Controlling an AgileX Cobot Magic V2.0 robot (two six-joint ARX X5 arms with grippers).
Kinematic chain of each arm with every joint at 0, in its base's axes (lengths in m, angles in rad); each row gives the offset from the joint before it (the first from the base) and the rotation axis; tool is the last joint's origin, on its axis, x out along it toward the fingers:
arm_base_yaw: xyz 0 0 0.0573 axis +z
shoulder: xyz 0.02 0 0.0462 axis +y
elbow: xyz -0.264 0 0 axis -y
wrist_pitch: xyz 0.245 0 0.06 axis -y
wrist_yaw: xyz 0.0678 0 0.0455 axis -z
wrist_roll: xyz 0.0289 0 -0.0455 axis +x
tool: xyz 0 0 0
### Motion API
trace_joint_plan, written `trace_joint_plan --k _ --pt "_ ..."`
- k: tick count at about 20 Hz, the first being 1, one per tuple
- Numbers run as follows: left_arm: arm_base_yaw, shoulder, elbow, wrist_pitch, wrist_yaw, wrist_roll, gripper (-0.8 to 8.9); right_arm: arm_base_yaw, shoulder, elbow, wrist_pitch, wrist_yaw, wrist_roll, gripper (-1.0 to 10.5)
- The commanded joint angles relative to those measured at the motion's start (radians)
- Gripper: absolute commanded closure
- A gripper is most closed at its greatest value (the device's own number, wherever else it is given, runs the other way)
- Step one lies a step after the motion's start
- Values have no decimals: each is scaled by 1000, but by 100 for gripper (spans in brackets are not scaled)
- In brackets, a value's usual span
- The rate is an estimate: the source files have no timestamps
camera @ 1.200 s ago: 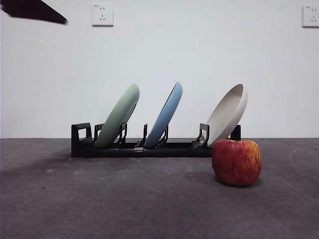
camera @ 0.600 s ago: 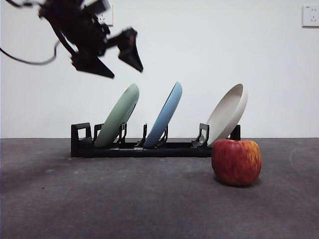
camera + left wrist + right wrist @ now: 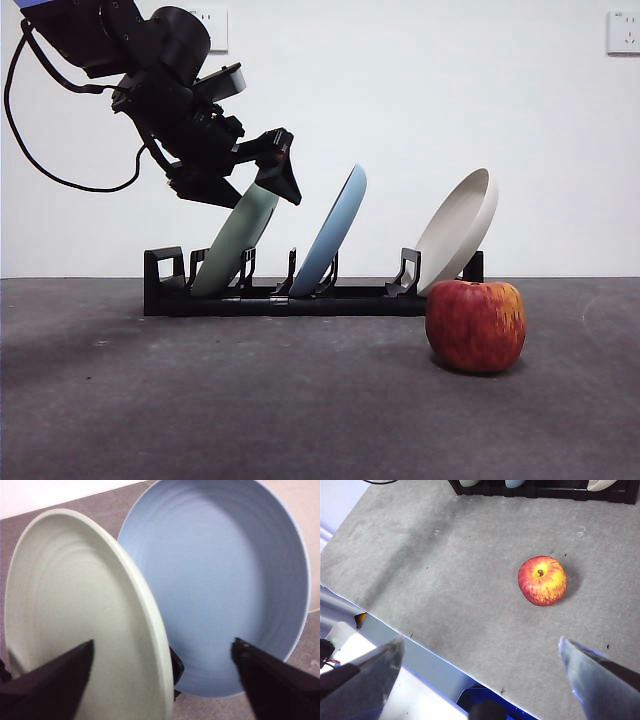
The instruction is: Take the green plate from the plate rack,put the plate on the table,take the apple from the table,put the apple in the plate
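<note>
Two spread jaws of left tool (image 3: 244, 185) straddle green plate's (image 3: 236, 238) rim.

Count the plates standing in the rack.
3: the pale sage-green round plate in the black slotted rack under the left gripper, the light blue plate mid-rack, the cream-white plate behind the apple.

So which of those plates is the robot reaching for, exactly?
Find the long black plate rack on the table. Three plates lean in it; the left gripper, jaws open, straddles the end one farthest from the apple. That green plate is pale sage, its neighbours blue and cream.
</note>
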Motion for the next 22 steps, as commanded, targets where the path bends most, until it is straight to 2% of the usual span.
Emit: trace_joint_plan --k 1,5,7,16,22 --pt "-3 5 2 6 3 8 709 2 6 2 5 0 4 255" --pt "-3 5 2 3 5 6 738 2 10 2 5 0 4 255" --pt "-3 5 2 2 5 6 823 2 10 2 5 0 4 255" --pt "-2 -8 2 -21 6 2 822 2 10 2 5 -1 -3 255" --pt "-2 -68 2 -21 5 -43 822 2 10 2 5 -1 -3 255"
